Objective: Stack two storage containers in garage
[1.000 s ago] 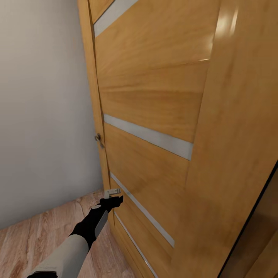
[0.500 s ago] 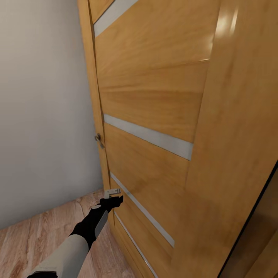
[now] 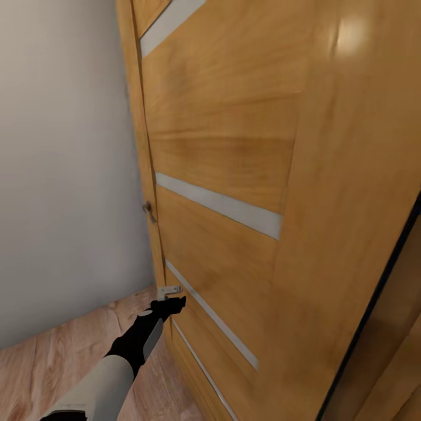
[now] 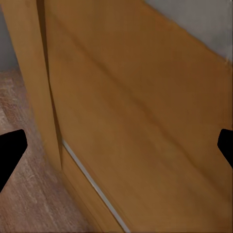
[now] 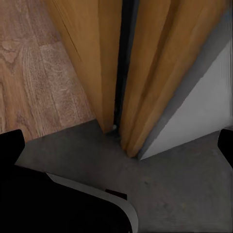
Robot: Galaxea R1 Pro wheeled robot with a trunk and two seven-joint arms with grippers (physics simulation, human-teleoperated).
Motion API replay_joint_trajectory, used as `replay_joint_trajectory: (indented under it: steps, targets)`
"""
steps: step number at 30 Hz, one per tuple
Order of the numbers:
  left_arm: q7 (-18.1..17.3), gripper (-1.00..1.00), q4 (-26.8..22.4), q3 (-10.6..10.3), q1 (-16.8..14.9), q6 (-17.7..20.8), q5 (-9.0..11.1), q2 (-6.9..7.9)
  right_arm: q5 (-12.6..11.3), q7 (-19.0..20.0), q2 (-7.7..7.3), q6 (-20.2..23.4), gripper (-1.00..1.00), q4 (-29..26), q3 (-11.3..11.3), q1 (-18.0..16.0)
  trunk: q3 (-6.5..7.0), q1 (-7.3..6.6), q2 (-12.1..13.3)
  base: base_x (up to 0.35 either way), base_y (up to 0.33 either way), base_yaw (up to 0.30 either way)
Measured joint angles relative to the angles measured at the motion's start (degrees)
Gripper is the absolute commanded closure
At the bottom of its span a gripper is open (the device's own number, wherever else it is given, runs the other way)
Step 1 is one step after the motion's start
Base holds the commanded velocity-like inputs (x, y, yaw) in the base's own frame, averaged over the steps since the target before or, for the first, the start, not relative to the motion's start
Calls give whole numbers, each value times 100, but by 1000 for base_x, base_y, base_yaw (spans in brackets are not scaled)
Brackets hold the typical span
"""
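Grey speckled concrete floor lies under my right gripper, and it meets the light wood-plank floor at the foot of the door. My right gripper's two black fingertips sit far apart at the two sides of the right wrist view, so it is wide open and holds nothing. Between them I see the thin edge of the wooden door and the wooden door frame beside it, with a dark gap between the two. A white-grey wall stands next to the frame.

From my head I look at the big yellow-brown door with pale grey stripes across it. My left gripper reaches out low, very near the door's edge, just under a small grey metal piece. In the left wrist view its black fingertips are far apart too, open and empty, facing the door. A plain beige wall is on the left, and the wood planks run along its bottom.
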Motion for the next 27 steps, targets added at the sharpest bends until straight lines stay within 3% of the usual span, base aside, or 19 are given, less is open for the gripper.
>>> replay_joint_trajectory:
  steps: [27]
  targets:
    - [-23,-100,1,-20,3,-3,56,-7,0,7,0,1,-100,0,0,0,0,0,0,0,0,-13]
